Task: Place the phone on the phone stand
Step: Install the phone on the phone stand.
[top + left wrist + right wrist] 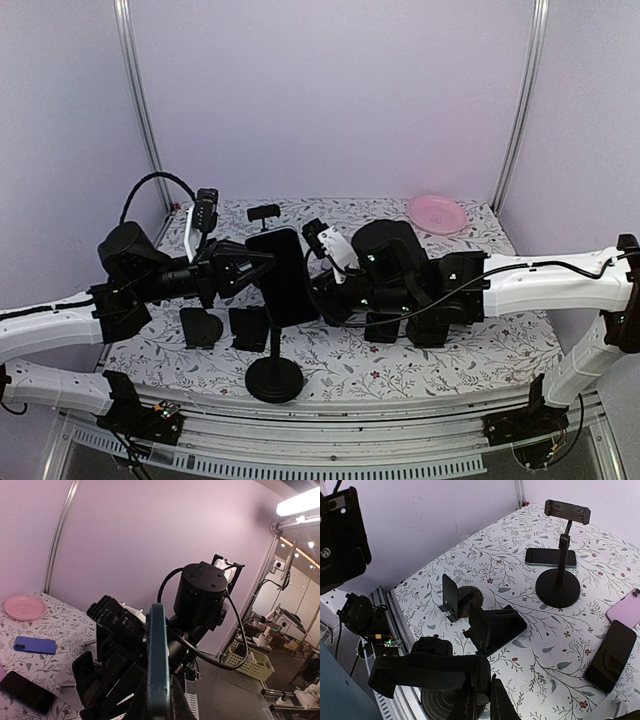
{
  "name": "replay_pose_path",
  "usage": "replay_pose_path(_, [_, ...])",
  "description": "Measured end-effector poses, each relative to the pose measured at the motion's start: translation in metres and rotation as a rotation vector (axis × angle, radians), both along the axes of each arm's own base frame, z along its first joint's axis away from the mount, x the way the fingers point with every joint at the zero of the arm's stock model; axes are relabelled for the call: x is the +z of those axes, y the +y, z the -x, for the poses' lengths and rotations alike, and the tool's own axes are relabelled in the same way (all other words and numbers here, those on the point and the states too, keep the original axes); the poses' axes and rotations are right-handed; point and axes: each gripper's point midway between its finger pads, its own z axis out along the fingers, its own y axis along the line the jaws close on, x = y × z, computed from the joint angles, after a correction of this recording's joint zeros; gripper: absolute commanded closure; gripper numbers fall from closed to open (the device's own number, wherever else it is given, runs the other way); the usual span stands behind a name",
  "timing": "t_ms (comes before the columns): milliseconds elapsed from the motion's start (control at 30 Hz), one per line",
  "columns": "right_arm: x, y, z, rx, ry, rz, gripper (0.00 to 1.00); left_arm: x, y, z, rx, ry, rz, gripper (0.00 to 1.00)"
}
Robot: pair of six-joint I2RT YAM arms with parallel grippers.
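A dark phone (287, 275) hangs upright above the table with my left gripper (262, 265) shut on its left side. The left wrist view shows it edge-on as a teal strip (156, 665) pinched between my fingers. Below it is the phone stand, with a round black base (275, 380) and a thin pole. My right gripper (325, 295) reaches in from the right. Its wrist view shows it (485, 707) shut on the neck under the stand's black clamp bar (425, 672), above the ribbed base (445, 705).
Two small black stands (200, 327) (248, 327) sit left of the pole. A second tall clamp stand (560, 555) stands at the back with a dark phone (550, 556) behind it. A lilac phone (625, 607), a black phone (612, 655), a blue phone (35, 645) and a pink plate (437, 213) lie on the floral cloth.
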Motion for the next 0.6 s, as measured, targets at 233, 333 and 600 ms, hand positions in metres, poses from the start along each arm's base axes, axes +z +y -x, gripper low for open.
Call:
replay_pose_path(233, [0.020, 0.006, 0.014, 0.074, 0.009, -0.077, 0.98, 0.008, -0.005, 0.011, -0.083, -0.051, 0.056, 1.00])
replay_pose_path(333, [0.029, 0.008, 0.018, 0.101, 0.007, -0.113, 0.98, 0.009, -0.007, 0.014, -0.111, -0.067, 0.067, 1.00])
replay_pose_path(600, [0.027, 0.009, 0.029, 0.156, 0.025, -0.132, 0.98, 0.004, -0.012, 0.017, -0.149, -0.071, 0.059, 1.00])
